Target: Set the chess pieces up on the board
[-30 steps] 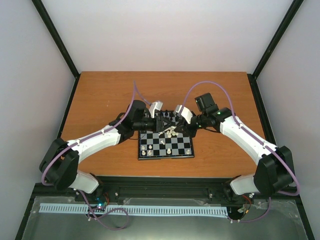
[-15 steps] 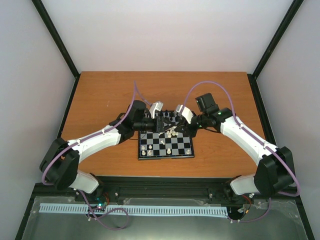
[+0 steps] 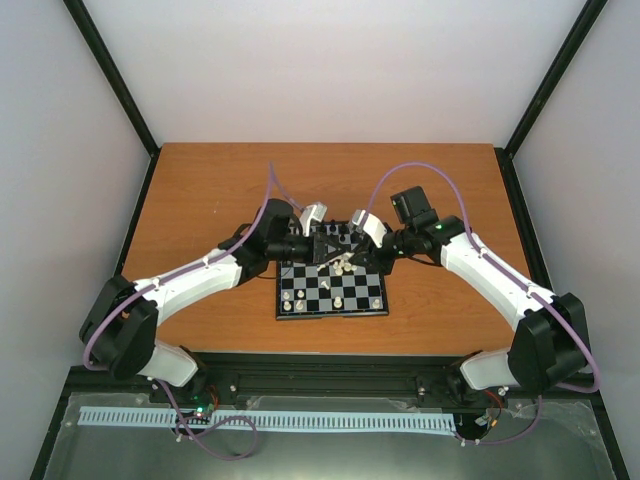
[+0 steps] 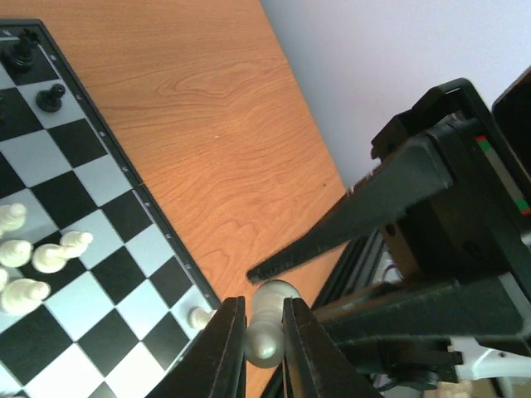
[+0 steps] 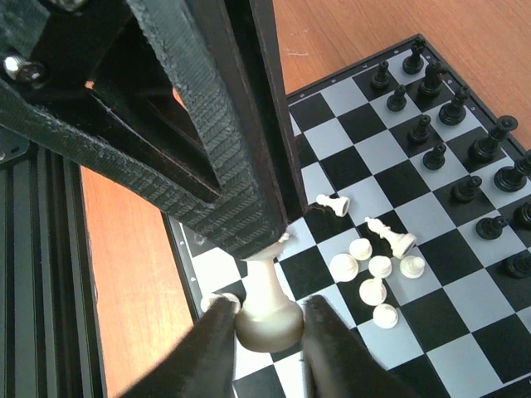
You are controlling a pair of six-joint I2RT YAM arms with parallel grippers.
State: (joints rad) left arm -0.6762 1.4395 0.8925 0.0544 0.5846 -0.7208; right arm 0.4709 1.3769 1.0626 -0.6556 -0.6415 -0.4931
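Over the board (image 3: 330,316) both grippers meet on one cream-white chess piece (image 3: 343,264). My left gripper (image 4: 264,308) is shut on that piece's (image 4: 267,332) upper part. My right gripper (image 5: 267,319) flanks the piece's round base (image 5: 267,325) with its fingers opening. In the right wrist view the left gripper's fingers (image 5: 241,199) come down from above onto the piece's top. A loose cluster of white pieces (image 5: 373,269) lies mid-board, some tipped over. Black pieces (image 5: 452,108) stand in rows at the board's far side.
A single white pawn (image 4: 199,317) stands on a corner square by the board's edge. The right gripper's black finger (image 4: 332,236) crosses close beside my left fingers. Orange table (image 3: 200,200) surrounds the board; a black rail (image 3: 330,375) runs along the near edge.
My left gripper has closed onto the white piece's top. Both arms have hardly moved, but the right gripper has begun to open.
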